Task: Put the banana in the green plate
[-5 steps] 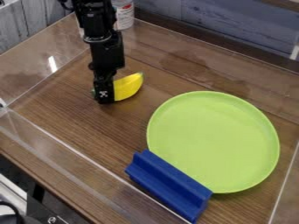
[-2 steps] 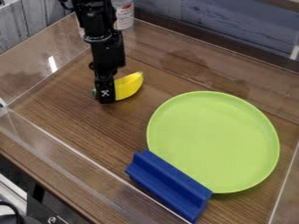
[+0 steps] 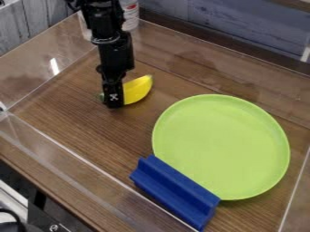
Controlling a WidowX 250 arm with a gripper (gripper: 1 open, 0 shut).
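Now the hand (image 3: pixel 114 98) points straight down, clenched on the banana (image 3: pixel 137 88) at the desk (image 3: pixel 85 154) in the upper left of the frame. Lower right lies the green plate (image 3: pixel 222 145), well apart.

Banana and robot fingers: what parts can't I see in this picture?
- Banana: its middle-left part is hidden behind the fingers, camera view.
- Fingers: too small and dark to see their tips gripping.
- Blue block: covers the green plate's lower-left rim.
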